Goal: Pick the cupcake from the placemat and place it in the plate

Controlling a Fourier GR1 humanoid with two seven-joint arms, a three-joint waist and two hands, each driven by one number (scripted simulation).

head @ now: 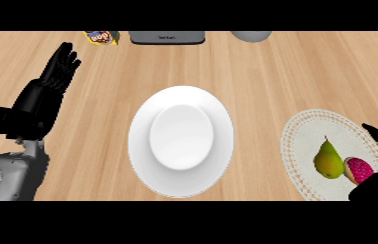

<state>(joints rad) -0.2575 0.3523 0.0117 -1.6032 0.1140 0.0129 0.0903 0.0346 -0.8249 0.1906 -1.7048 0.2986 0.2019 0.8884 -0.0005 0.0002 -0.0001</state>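
Take the soft, light cupcake (359, 170) by its sides; your right hand (367, 190) is mostly hidden, fingers unreadable; left hand (53, 83) rests open.

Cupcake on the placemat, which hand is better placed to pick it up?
Right. The right hand is already beside the cupcake on the placemat; the left hand rests open across the counter.

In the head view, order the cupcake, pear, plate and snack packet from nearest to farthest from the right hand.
From the right hand, at the lower right corner:
1. cupcake, beside it on the placemat
2. pear, just left of the cupcake
3. plate, centre
4. snack packet, far top left
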